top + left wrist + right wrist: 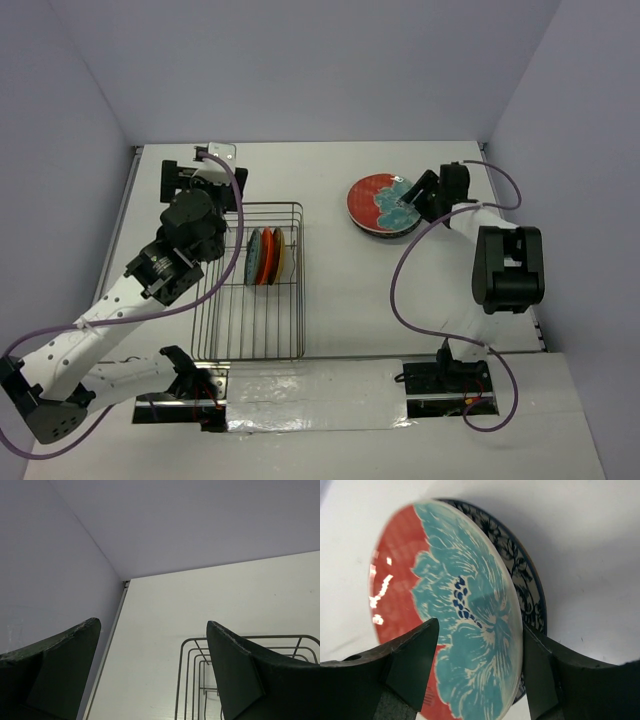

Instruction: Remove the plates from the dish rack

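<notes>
Right wrist | right tool (479, 629) agape astride red plate (445, 575) rim, seemingly unclamped | left tool (152, 625) wide, empty

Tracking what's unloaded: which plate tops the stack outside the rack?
The round red plate with teal flowers, resting on the blue-patterned plate by the right hand; the other plates stand on edge in the grey wire dish rack.
</notes>
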You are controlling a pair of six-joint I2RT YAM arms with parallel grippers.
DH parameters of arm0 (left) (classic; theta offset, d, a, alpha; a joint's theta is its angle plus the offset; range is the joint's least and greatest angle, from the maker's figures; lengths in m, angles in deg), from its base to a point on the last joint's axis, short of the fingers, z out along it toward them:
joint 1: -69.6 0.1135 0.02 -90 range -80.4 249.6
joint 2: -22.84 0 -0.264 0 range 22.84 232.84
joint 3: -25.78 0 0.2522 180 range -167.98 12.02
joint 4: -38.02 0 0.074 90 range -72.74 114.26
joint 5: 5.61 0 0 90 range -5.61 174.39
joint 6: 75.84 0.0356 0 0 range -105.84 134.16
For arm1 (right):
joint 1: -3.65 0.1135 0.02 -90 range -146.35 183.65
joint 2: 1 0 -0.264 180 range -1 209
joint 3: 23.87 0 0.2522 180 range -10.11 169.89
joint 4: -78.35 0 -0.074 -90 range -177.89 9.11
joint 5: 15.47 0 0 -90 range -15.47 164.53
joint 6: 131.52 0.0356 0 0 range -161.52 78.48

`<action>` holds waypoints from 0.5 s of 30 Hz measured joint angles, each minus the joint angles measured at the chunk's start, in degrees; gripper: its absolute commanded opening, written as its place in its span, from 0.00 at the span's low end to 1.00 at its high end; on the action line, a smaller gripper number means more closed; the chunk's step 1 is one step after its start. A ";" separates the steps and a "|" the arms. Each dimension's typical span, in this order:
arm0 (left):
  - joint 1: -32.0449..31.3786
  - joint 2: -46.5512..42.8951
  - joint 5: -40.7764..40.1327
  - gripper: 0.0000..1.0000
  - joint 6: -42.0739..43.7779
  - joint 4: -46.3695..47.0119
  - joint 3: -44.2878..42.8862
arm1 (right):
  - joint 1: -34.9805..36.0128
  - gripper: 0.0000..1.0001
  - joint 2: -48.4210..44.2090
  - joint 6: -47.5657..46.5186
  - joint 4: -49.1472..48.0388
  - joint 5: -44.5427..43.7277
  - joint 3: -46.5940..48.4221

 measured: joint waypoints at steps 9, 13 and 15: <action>0.04 2.47 3.02 0.99 -4.46 -6.16 -0.85 | 7.87 0.75 5.22 -3.43 18.16 -12.52 10.82; 0.26 4.68 6.03 0.99 -8.28 -11.08 -3.41 | 9.35 0.79 4.79 -3.21 21.97 -18.40 12.26; 0.59 6.47 8.94 1.00 -12.09 -14.69 -5.99 | 10.08 0.82 3.63 -3.43 24.24 -22.05 12.81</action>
